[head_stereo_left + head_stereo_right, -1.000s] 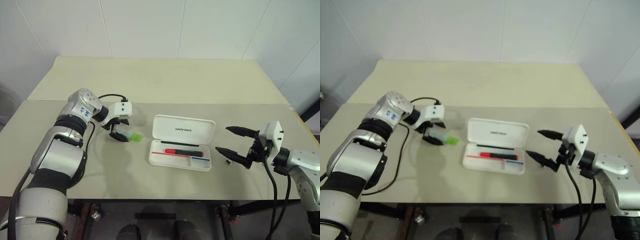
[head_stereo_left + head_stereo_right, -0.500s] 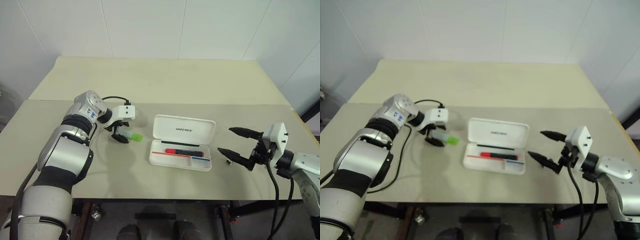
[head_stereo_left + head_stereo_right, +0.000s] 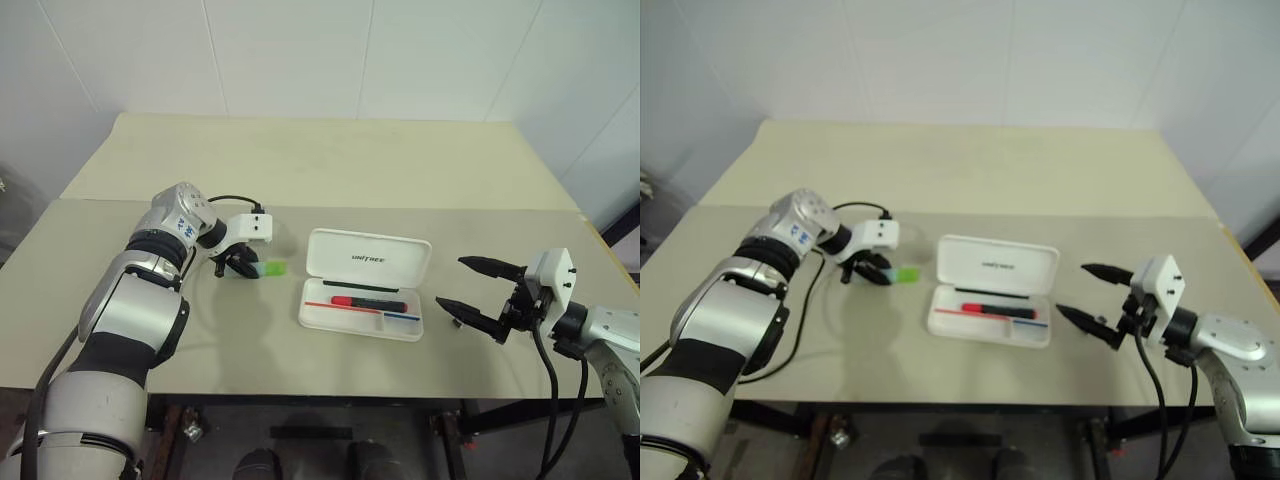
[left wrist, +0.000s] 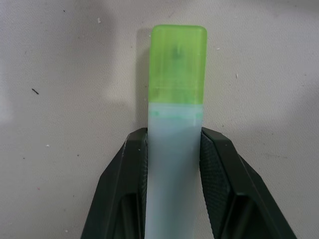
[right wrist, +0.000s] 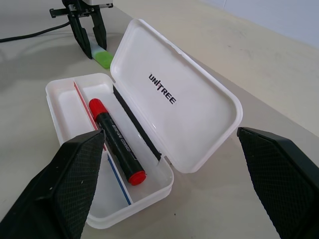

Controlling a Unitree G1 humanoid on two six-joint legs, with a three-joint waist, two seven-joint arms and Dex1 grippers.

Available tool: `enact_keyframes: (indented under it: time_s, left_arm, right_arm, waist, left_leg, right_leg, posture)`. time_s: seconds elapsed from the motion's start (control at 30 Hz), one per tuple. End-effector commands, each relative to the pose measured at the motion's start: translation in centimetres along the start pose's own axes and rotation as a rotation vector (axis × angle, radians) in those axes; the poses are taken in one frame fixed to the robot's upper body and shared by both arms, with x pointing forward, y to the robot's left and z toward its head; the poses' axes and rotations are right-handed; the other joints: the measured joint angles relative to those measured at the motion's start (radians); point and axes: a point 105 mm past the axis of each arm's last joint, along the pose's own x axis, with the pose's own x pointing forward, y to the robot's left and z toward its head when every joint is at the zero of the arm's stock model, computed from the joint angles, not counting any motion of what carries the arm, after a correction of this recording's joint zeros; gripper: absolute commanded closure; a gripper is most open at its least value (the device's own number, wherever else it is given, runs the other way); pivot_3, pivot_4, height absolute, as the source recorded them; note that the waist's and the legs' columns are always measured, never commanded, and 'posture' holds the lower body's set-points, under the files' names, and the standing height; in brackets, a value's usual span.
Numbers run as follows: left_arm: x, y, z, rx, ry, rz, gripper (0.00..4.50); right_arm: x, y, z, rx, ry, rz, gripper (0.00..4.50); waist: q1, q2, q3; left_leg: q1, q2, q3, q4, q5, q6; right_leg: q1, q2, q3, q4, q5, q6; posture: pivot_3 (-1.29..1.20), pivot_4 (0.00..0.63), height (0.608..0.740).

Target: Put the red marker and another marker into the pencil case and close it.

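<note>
- Left wrist view gave us the left gripper (image 4: 173, 149) with both black, cross-hatched fingers (image 4: 218, 169) pressed against the pale translucent barrel of the green highlighter (image 4: 177, 99), grasping it while it lay flat on the table (image 4: 60, 124).
- We saw its squared lime-green cap pointing away from the fingers, with bare tabletop all around it.
- We noted the tabletop as a matte beige sheet, lightly speckled, with a seam running across it behind the work area.
- In the left eye view the highlighter (image 3: 266, 269) lay near the left end of the pencil case (image 3: 365, 285), apart from it by a strip of open table.
- We found the case open, a smooth white hard-plastic box with rounded corners, its lid tipped back and showing small dark lettering.
- The red marker (image 5: 115, 141) lay inside the tray, slim, black-bodied with red ends, alongside a red and blue stripe.
- The right gripper (image 3: 478, 297) hovered just off the case's right end, its pointed fingers spread wide and released, holding nothing.
- We saw wide open table in front of the case and a broad bare stretch behind it up to the white wall (image 3: 300, 50).
</note>
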Motion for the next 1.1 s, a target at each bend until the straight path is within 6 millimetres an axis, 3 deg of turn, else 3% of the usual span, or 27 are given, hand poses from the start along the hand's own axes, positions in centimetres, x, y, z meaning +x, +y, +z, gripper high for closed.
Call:
enact_keyframes:
  time_s: [0.03, 0.37, 0.63, 0.87, 0.97, 1.1]
  left_arm:
    - [-0.8, 1.1, 1.2, 0.036, -0.036, 0.077, 3.41]
    - [-5.1, 2.6, 5.3, 0.123, -0.254, 0.163, 3.41]
    - [-9.5, 2.0, 9.3, 0.232, -0.453, 0.172, 3.41]
    - [-10.4, -1.5, 13.9, 0.337, -0.612, 0.059, 3.41]
    - [-9.3, -4.6, 15.9, 0.348, -0.668, -0.047, 3.41]
    - [-7.4, -7.0, 16.2, 0.332, -0.647, -0.114, 3.41]
  right_arm:
    - [-0.6, -0.8, 1.5, -0.059, -0.028, -0.032, 0.0]
    - [-1.1, -0.7, 1.6, -0.056, -0.027, -0.034, 0.0]
    - [-2.2, -0.3, 1.6, -0.062, 0.0, 0.065, 0.0]
    - [-2.7, 0.0, 1.6, -0.097, 0.015, 0.204, 0.0]
    - [-2.6, 0.4, 2.7, -0.076, -0.08, 0.258, 0.0]
    - [-2.9, 1.5, 2.7, -0.044, -0.112, 0.319, 0.0]
  waist:
    - [0.001, 0.0, 0.0]
    - [0.0, -0.001, 0.001]
    - [-0.002, -0.001, 0.001]
    - [-0.001, -0.001, 0.001]
    - [-0.002, 0.0, 0.001]
    - [-0.003, 0.0, 0.001]
  left_leg:
    - [0.0, 0.0, 0.0, 0.0, 0.0, 0.0]
    - [-0.001, 0.0, 0.001, -0.001, -0.001, 0.0]
    - [-0.001, 0.0, 0.001, -0.001, -0.001, 0.0]
    - [0.0, 0.0, 0.001, 0.0, -0.001, 0.0]
    - [0.0, 0.0, 0.0, 0.001, -0.001, 0.0]
    - [0.0, 0.001, 0.0, 0.003, -0.001, 0.0]
  right_leg:
    - [0.0, 0.0, 0.0, 0.0, 0.0, 0.0]
    - [-0.001, 0.0, 0.0, -0.002, 0.0, 0.0]
    - [-0.001, 0.0, 0.0, -0.002, -0.001, 0.0]
    - [0.001, 0.0, 0.0, -0.001, -0.001, 0.001]
    - [0.001, 0.0, 0.0, 0.0, -0.001, 0.001]
    - [0.001, 0.001, 0.0, 0.003, -0.001, 0.001]
  posture:
    - [0.0, 0.15, 0.74]
    - [0.0, 0.15, 0.74]
    - [0.0, 0.15, 0.74]
    - [0.0, 0.15, 0.74]
    - [0.0, 0.15, 0.74]
    - [0.0, 0.15, 0.74]
